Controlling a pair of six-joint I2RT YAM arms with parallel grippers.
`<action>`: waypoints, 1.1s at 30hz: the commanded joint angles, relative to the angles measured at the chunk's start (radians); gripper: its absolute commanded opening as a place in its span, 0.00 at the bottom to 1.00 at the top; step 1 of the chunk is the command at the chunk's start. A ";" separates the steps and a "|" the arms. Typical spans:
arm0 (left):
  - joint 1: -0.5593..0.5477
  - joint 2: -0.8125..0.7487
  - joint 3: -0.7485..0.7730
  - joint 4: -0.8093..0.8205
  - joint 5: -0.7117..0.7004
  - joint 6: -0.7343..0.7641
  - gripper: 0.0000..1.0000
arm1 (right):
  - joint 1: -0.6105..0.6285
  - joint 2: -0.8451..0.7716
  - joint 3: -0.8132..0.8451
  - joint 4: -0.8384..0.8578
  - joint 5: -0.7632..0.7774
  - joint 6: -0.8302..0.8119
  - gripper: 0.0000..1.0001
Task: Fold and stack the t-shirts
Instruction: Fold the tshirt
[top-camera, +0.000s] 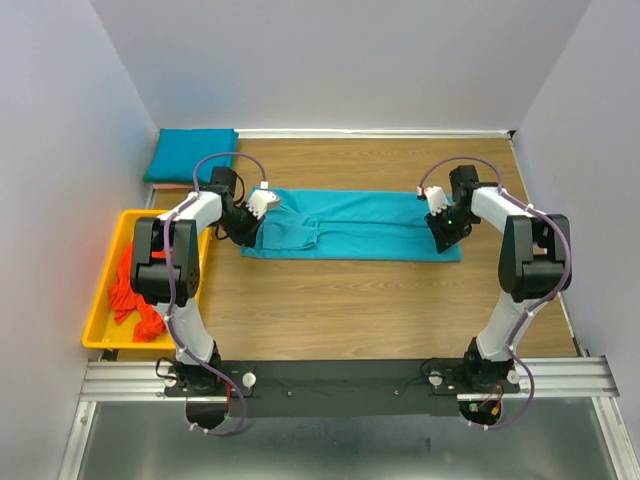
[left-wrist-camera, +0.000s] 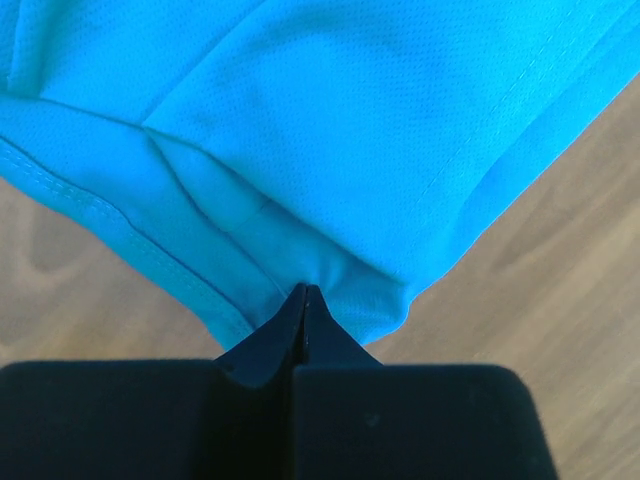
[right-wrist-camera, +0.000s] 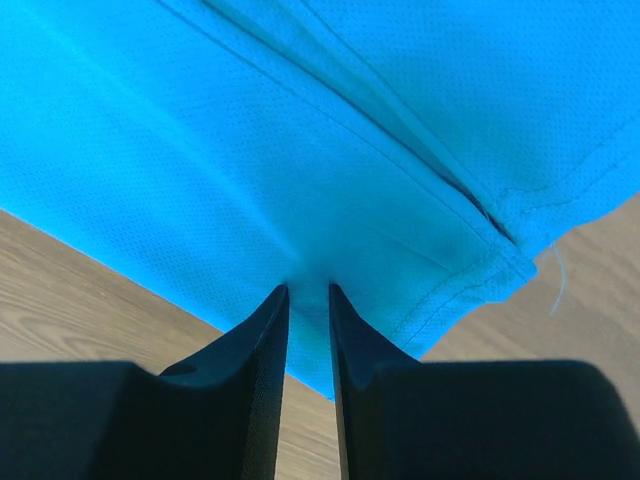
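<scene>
Both ends of the spread teal shirt (top-camera: 350, 225) are reached: the left gripper (left-wrist-camera: 305, 293) is pinched shut on one corner, the right gripper (right-wrist-camera: 308, 292) stands narrowly apart, the opposite edge at its tips.

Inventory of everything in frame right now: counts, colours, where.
spread t-shirt: 1, teal-blue, flat across the middle of the table
folded t-shirt: 1, teal-blue, far left corner of the table
crumpled t-shirts: count unclear, orange-red, heaped in the tray
tray: 1, yellow, left edge of the table
table: 1, wood-brown, under everything
left gripper: 1, black fingers, shut on the left end of the spread t-shirt
right gripper: 1, black fingers, at the right end of the spread t-shirt, jaws narrowly apart, grip unclear
</scene>
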 joint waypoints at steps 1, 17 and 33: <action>-0.001 -0.057 -0.117 -0.063 0.018 -0.010 0.01 | -0.050 -0.044 -0.117 -0.004 0.107 -0.053 0.29; -0.017 -0.322 -0.088 -0.174 0.226 -0.061 0.33 | 0.060 -0.210 0.090 -0.136 -0.406 0.241 0.51; -0.027 -0.133 -0.081 -0.238 0.243 0.019 0.40 | 0.441 -0.005 0.059 0.304 -0.563 0.715 0.61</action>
